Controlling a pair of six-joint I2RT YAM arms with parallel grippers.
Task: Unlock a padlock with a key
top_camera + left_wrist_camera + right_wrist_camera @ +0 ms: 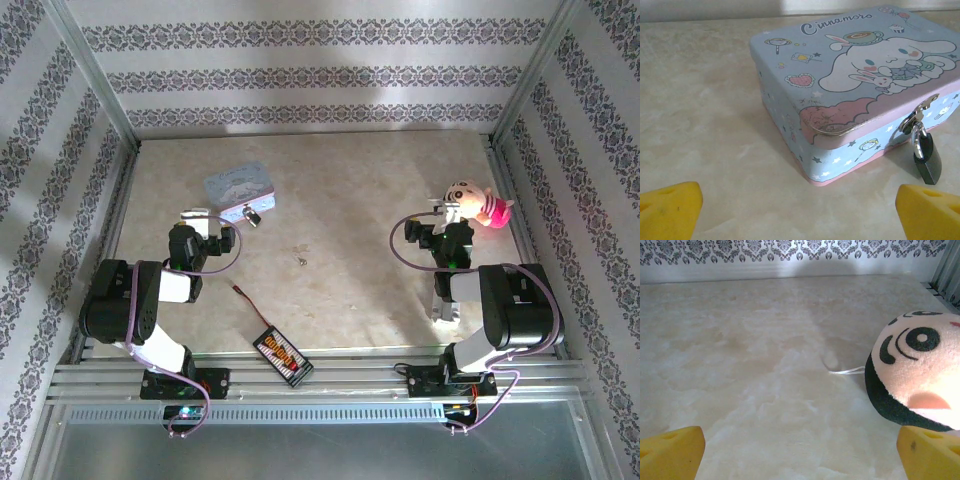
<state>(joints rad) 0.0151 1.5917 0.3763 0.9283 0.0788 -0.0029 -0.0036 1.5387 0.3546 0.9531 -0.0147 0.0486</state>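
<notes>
Hanging from the silver hasp on the front of the light-blue tin, the padlock has a dark body and a silvery shackle looped through that hasp. Its base is down at the bench, though I cannot tell whether it touches. From the left wrist, the padlock sits ahead of the left claw and off to its right. It is just above the right-hand yellow fingertip in the picture and clear of it. The left claw is spread wide, one fingertip in each bottom corner, with nothing between them.

The tin's lid carries "Cinnamoro" in dark script along its far edge, above a white long-eared cartoon character with hearts and stars around it. No writing can be read on the padlock.

From above, the key is a tiny silvery speck on bare bench between the two arms. It lies nearer than the tin and well apart from both claws, too small to make out its shape.

The right claw is also spread wide and grips nothing. A plush doll's head lies just beside its right fingertip, with a thin white thread trailing from it. A black battery pack with a lead lies by the bench's near edge.
</notes>
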